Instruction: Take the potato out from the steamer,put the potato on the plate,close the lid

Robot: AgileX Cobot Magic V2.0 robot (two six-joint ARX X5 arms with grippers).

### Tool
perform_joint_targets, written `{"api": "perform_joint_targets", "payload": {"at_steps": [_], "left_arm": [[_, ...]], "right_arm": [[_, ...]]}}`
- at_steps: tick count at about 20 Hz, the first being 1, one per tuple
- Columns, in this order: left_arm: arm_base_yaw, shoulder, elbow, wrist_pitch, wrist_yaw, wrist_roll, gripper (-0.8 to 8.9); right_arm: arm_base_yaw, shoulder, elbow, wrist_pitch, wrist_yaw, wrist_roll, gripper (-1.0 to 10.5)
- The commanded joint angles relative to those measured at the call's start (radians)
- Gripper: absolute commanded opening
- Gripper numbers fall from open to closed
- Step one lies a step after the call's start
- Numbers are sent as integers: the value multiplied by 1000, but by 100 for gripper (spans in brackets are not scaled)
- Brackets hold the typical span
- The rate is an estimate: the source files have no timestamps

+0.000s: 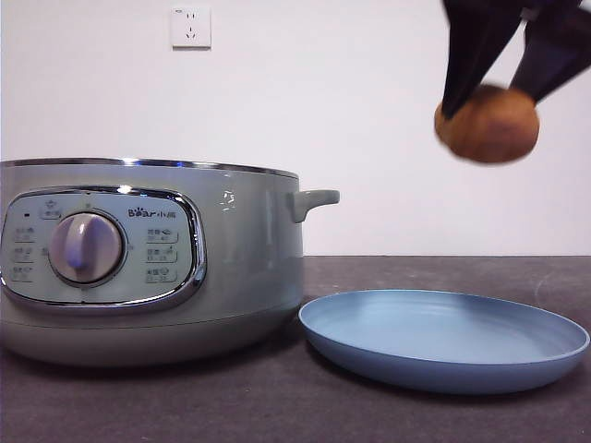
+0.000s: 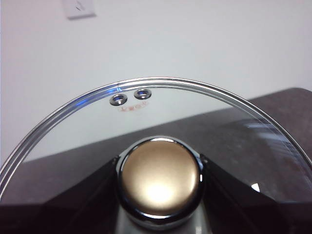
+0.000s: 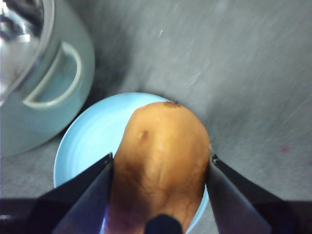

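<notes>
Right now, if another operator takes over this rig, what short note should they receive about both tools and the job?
Right tool: shut on the potato, holding it in the air above the plate.
Left tool: shut on the knob of the lid, lid held off the steamer.
Steamer stands open on the table, plate beside it, empty.
Done: potato taken out of the steamer.
Left: lower the potato onto the plate and release it, then set the lid back on the steamer.
</notes>
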Motion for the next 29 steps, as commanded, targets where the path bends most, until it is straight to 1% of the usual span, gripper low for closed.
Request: {"api": "perform_joint_targets", "payload": {"at_steps": [1, 4, 7, 10, 14, 19, 24, 25, 26, 29], "left_arm": [[-3, 7, 8, 59, 14, -16, -8], [-3, 21, 8, 56, 18, -24, -8], [-3, 21, 8, 56, 18, -41, -8], [-3, 21, 8, 57, 17, -41, -9], [-3, 27, 8, 57, 17, -48, -8], [-3, 41, 8, 64, 18, -57, -8], [-3, 60, 8, 64, 19, -63, -8], [-3, 60, 8, 64, 24, -63, -8], [-3, 61, 8, 68, 42, -64, -8], [-3, 61, 8, 72, 65, -66, -8]], "right_arm": [[-19, 45, 8, 41, -30, 12, -12], [-39, 127, 7, 47, -119, 7, -12], [-41, 206, 6, 45, -124, 5, -12], [-40, 256, 5, 63, -175, 2, -12], [-40, 298, -50, 93, -174, 1, -12], [-26, 299, -183, 211, -200, 26, -12], [0, 302, -190, 219, -188, 21, -12], [1, 309, -191, 219, -172, 20, -12], [3, 322, -192, 222, -138, 19, -12], [3, 368, -192, 230, -139, 13, -12]]}}
